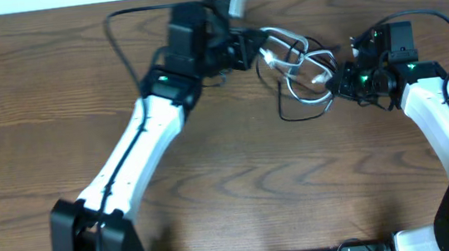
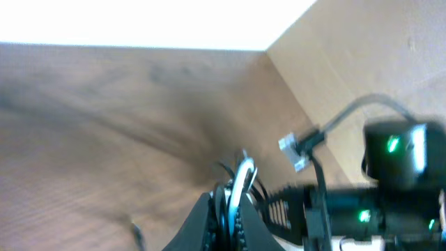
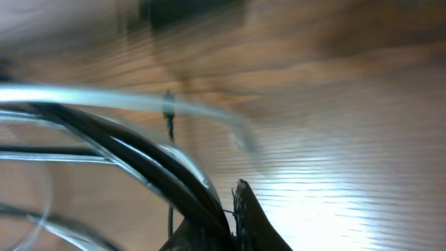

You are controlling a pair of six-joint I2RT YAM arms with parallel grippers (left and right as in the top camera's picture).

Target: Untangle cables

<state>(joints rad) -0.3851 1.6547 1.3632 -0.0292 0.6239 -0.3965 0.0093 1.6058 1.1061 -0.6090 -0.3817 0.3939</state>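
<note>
Here, the cables (image 1: 299,76) hang in a tangle of loops above the table (image 1: 239,182), toward its far edge, between the two end effectors. The white cable (image 1: 285,62) coils through the middle of the tangle, and the black cable (image 1: 280,107) loops out on the near side. The left end effector (image 1: 254,51) is closed on the tangle's left end; its wrist view shows white and thin black strands pinched between the fingers (image 2: 209,223). The right end effector (image 1: 339,80) is clamped on the right end, with dark and white strands running into its fingertips (image 3: 247,209).
</note>
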